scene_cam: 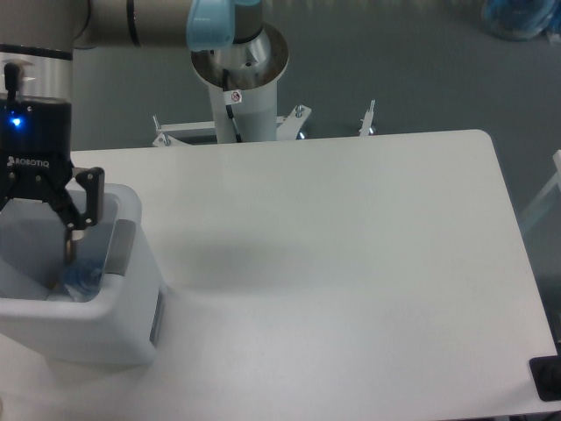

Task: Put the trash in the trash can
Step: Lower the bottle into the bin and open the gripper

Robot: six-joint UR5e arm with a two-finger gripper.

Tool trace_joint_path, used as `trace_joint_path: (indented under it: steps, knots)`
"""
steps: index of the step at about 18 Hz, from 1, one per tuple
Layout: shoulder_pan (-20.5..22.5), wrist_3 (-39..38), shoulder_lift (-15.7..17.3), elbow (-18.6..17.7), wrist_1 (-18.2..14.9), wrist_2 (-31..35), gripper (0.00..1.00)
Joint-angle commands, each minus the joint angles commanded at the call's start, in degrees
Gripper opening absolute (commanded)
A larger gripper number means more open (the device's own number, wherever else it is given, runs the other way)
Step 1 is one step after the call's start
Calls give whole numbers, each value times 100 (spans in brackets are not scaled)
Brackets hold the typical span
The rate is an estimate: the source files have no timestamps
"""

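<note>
The bottle lay inside the trash can, low by its right wall, seen only as a bluish clear shape. The trash can stood at the left edge of the white table. Above its opening hung the gripper, its fingers spread apart and holding nothing. The wrapper could not be made out.
</note>
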Motion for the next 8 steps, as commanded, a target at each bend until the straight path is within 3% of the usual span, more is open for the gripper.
trace_joint_path:
  steps: [3, 6, 8]
  knots:
    - [299, 439, 70, -149, -52, 345, 100]
    - [545, 887, 298, -316, -403, 354, 100]
    - [634, 1107, 570, -640, -606, 337, 100]
